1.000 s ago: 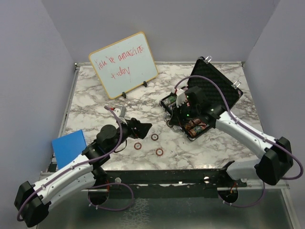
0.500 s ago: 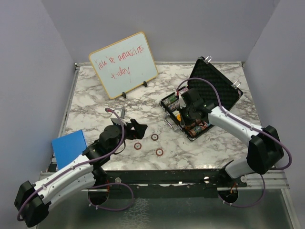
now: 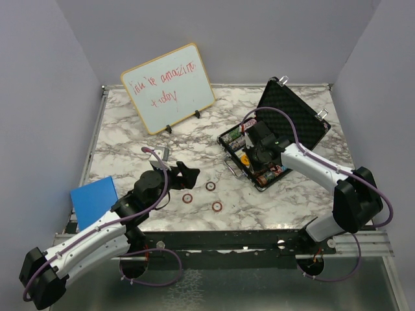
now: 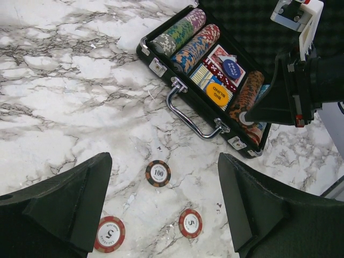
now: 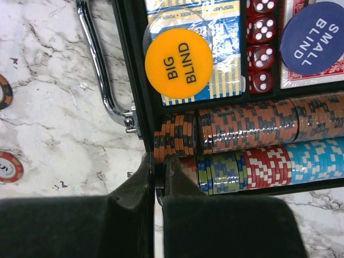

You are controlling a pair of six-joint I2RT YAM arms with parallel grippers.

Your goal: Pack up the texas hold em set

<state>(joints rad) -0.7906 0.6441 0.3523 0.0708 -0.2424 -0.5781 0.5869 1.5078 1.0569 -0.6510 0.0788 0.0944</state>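
Observation:
The black briefcase (image 3: 295,120) lies open at the right of the marble table, with rows of poker chips (image 5: 252,126), an orange-yellow disc (image 5: 178,63) and red dice (image 5: 260,54) inside. My right gripper (image 5: 160,157) is down at the case's front corner. It is shut on a thin orange chip held on edge at the end of a chip row. Three loose chips lie on the marble: a "100" chip (image 4: 158,173) and two red "5" chips (image 4: 190,223) (image 4: 109,234). My left gripper (image 4: 164,161) hovers open above them, holding nothing.
A wood-framed whiteboard (image 3: 167,87) with red writing stands at the back left. A blue flat object (image 3: 94,199) lies at the table's left front edge. The case's metal handle (image 4: 193,115) sticks out toward the loose chips. A blue "small blind" disc (image 5: 314,37) lies on a card deck.
My right gripper has come down and toward the front corner of the case, into the chip rows. The left gripper has barely shifted and stays open over the loose chips.

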